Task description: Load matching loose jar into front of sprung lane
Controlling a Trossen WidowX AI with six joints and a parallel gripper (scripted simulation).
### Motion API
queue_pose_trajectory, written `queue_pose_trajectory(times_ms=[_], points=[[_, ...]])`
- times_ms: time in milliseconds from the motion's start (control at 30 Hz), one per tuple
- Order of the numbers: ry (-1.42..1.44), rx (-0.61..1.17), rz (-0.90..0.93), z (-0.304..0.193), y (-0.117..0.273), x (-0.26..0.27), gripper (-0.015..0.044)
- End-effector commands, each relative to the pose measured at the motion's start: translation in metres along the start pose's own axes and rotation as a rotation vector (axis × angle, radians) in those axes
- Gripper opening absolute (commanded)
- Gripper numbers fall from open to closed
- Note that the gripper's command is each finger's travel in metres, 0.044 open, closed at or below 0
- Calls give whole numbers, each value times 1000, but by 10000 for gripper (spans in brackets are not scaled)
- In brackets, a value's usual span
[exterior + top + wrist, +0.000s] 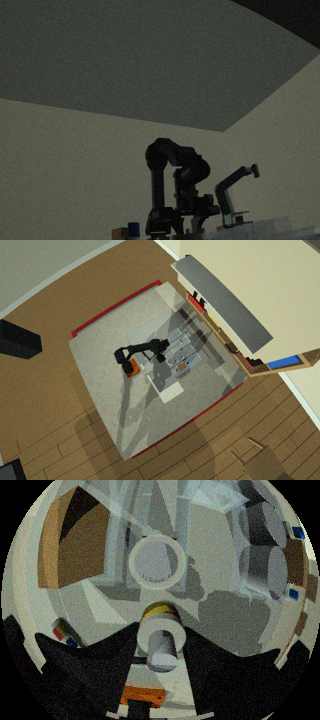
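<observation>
Room reading as domestic: plank floor (pixel 206 446) showing; wooden chair (pixel 266 462) standing near table (pixel 108 400); white skirting edging walls.
</observation>
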State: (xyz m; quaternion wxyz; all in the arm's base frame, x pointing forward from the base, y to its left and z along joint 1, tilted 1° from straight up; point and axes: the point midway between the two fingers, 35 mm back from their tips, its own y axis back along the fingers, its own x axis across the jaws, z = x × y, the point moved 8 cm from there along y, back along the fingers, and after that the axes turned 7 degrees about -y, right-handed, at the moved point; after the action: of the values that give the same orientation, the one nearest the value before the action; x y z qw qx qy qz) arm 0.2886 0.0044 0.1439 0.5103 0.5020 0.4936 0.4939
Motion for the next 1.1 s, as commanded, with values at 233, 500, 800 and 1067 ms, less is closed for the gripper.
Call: queue_pose_trajectory(times_ms=[233, 500, 800, 1067], points=[[23, 47, -3, -1, 15, -3, 0], [25, 4, -3, 1, 61, 0, 0], [26, -30, -2, -3, 94, 2, 0], [36, -31, -2, 4, 57, 7, 0]])
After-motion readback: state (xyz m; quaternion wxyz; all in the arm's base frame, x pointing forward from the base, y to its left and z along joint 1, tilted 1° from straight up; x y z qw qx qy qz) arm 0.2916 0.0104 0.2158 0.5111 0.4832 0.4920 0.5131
